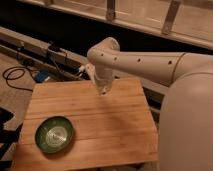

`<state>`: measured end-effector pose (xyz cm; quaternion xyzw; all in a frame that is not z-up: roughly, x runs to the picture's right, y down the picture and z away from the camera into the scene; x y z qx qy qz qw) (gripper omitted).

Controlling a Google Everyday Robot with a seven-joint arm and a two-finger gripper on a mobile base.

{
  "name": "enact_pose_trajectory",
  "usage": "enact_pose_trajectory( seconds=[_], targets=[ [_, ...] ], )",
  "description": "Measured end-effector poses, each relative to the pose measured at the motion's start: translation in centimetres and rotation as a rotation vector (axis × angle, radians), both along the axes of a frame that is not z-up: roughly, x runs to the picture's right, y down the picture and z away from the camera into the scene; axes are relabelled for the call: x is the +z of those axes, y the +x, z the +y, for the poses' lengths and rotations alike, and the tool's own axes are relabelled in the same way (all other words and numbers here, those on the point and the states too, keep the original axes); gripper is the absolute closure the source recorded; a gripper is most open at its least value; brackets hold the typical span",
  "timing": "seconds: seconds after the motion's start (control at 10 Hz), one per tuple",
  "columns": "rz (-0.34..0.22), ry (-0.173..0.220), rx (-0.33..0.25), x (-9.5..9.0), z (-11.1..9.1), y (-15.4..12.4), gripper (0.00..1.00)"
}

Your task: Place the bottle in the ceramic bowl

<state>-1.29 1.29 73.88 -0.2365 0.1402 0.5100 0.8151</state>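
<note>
pincer point(103, 90) closed above table point(120, 130), well apart from ceramic bowl point(54, 134).

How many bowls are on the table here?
1. The green bowl sits near the table's front left corner. The gripper is over the far edge, well apart from it.

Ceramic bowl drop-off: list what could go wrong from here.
1. The gripper hangs over the table's far edge, well away from the ceramic bowl; releasing early would miss.
2. The bowl is shallow and sits near the front left corner, so a bottle dropped in could bounce out.
</note>
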Motion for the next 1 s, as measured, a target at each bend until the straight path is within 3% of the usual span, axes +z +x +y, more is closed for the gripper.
enact_pose_trajectory(
  seconds=[0.8,1.0],
  targets=[
    [-0.118,0.073,-0.231,-9.4,12.2,-9.5,0.99],
    [-0.120,0.073,-0.232,-9.5,12.2,-9.7,0.99]
  ],
)
